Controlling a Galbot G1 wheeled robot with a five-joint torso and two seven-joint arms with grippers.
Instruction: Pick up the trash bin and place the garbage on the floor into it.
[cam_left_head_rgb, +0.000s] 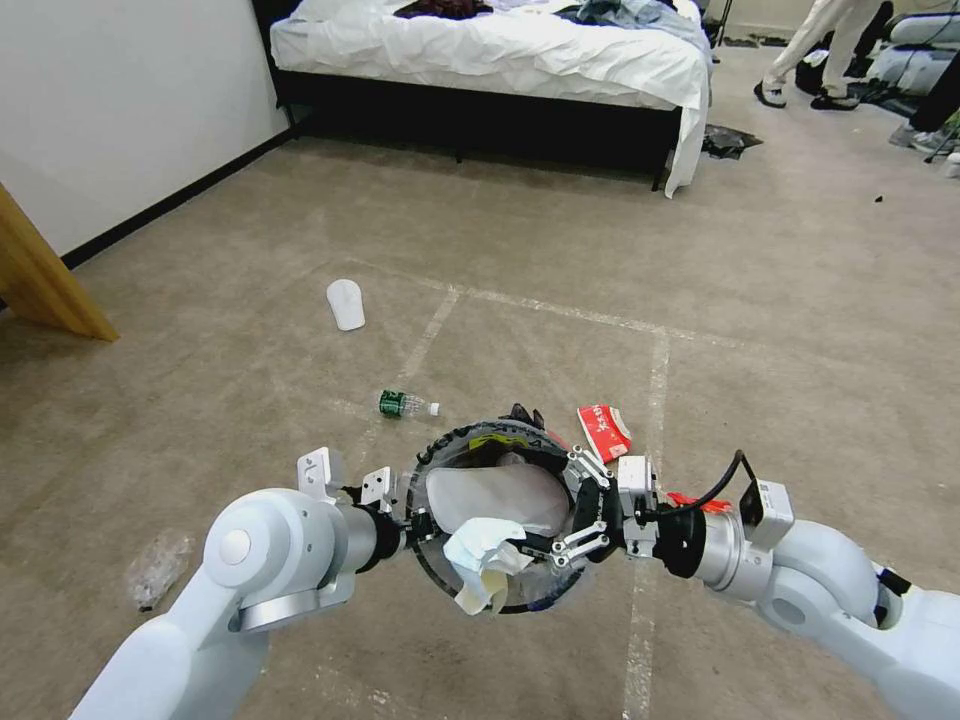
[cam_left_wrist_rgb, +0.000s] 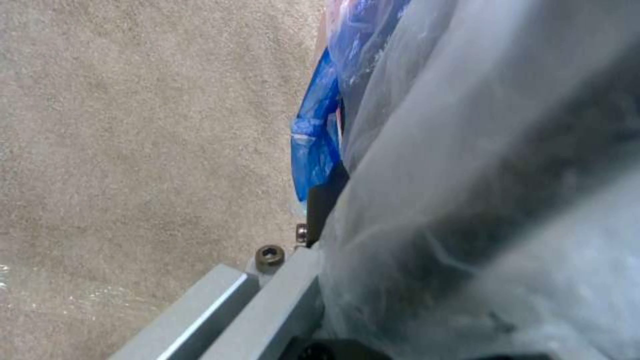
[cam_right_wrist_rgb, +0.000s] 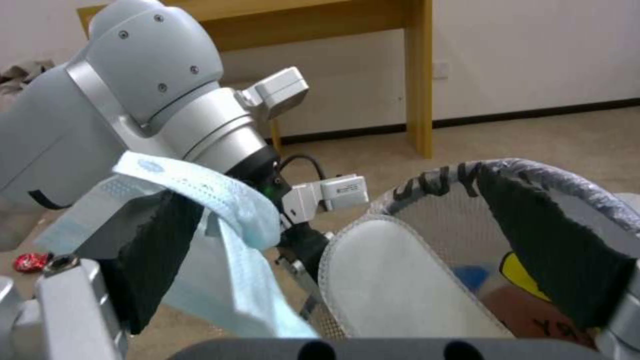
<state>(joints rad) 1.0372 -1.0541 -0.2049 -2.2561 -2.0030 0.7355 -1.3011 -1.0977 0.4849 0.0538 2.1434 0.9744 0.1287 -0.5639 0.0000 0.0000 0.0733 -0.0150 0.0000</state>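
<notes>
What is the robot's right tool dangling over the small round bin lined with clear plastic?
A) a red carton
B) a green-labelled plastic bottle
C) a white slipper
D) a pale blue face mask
D: the right tool pinches a pale blue face mask hanging above the small round bin lined with clear plastic, which the left tool grips at the rim; the green-labelled plastic bottle and red carton lie on the beige carpet floor.
</notes>
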